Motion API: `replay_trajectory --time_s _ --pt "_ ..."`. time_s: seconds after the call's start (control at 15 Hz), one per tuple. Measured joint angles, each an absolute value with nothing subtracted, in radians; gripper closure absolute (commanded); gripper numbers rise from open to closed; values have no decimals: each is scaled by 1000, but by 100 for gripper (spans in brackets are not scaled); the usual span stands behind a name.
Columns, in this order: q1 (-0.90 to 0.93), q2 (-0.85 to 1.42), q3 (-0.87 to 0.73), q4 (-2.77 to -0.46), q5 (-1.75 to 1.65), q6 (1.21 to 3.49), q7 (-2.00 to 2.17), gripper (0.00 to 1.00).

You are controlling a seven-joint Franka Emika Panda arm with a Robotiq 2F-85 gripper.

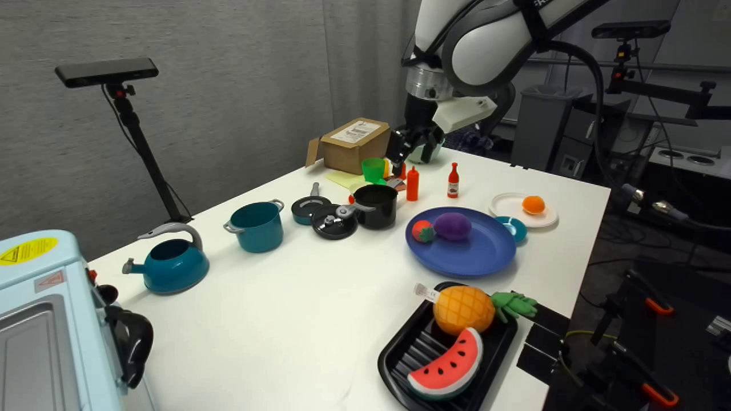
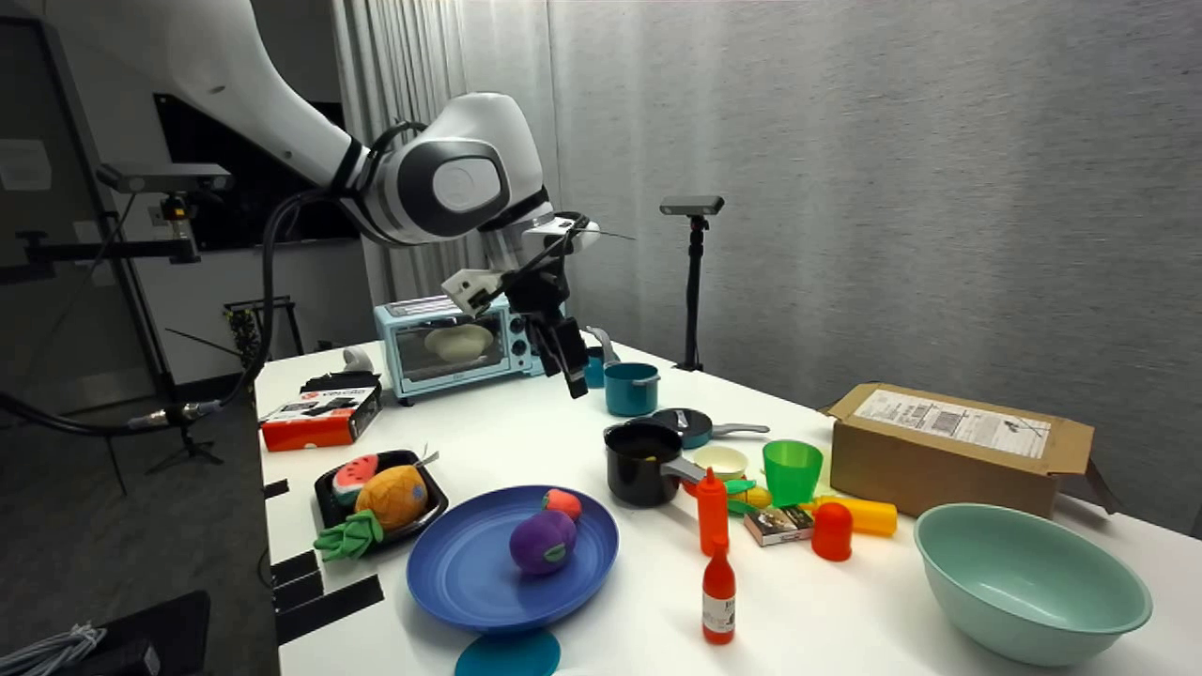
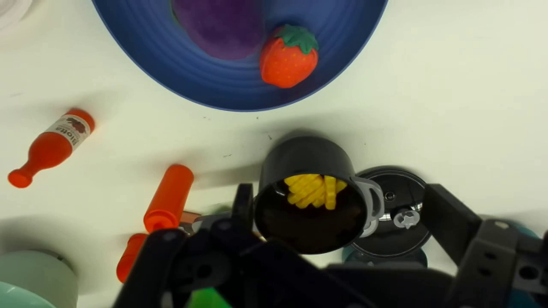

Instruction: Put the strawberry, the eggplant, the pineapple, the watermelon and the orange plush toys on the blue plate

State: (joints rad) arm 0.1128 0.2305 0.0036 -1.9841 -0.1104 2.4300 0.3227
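Observation:
The blue plate (image 1: 462,260) holds the red strawberry (image 1: 422,230) and the purple eggplant (image 1: 453,226); they lie close together. All three also show in the wrist view, with the strawberry (image 3: 289,60) beside the partly cut-off eggplant (image 3: 227,30). The yellow pineapple (image 1: 464,310) and the red watermelon slice (image 1: 448,368) lie in the black tray, also in an exterior view (image 2: 392,498). The orange (image 1: 533,205) sits on a small white plate and is out of view elsewhere. My gripper (image 3: 342,203) is open and empty, high above the black pot.
The black pot (image 3: 306,158) with yellow fries and its black lid (image 3: 385,239) are below me. Red bottles (image 2: 712,516) (image 2: 718,601) stand upright near the blue plate. A cardboard box (image 2: 939,469), mint bowl (image 2: 1014,601), teal pot (image 1: 260,231) and toaster oven (image 2: 446,352) stand around.

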Motion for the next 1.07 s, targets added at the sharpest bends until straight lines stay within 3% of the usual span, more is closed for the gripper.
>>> replay_trajectory --time_s 0.73,1.07 --pt "109 288 96 -2004 37 2306 -45 0" --pt "111 293 153 -2046 87 2131 -127 0"
